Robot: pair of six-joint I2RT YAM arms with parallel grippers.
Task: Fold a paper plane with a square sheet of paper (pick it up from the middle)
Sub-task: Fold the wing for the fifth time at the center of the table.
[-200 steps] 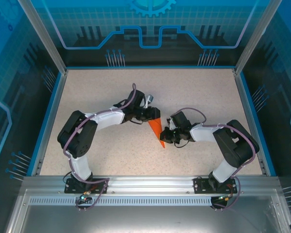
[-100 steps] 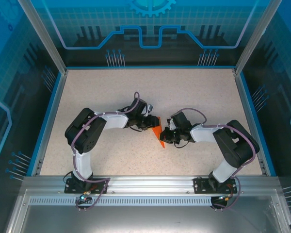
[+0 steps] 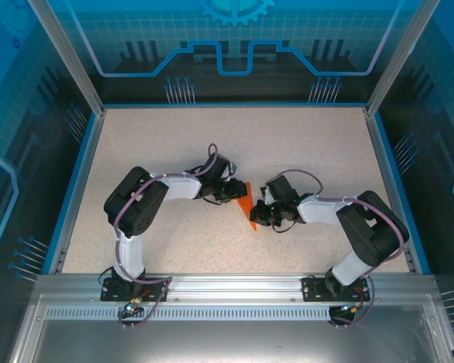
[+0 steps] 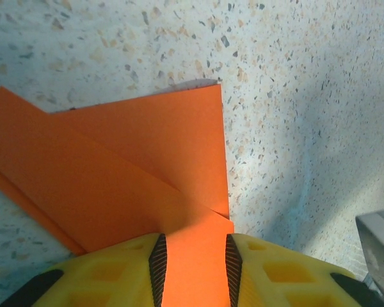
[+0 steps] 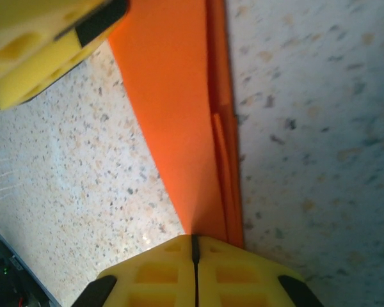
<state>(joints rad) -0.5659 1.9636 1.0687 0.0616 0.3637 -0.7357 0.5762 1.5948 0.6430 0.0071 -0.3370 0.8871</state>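
Left hand [image 3: 235, 191] is reaching in from the left and sitting over the wide, far end of the paper [image 3: 247, 207]. Its jaws are standing partly apart, with a strip of orange showing in the gap between the two pads [image 4: 157, 268]. Whether it is pinching that strip or merely straddling it, I cannot tell.

Between the two hands the paper is lying flat on the desk [image 3: 174, 144] as a creased wedge of overlapping layers. Its long axis is running from the far end under the left hand toward the near end, narrowing as it goes.

Right hand [image 3: 260, 215] is sitting at that narrow near end with its jaws closed tight, the point of the wedge running in under its tips.

Judging from this, the coming fold is turning on that axis. The left hand is steadying the wide end, while the right hand, at the tip, is looking set to lift off and work up along the fold.
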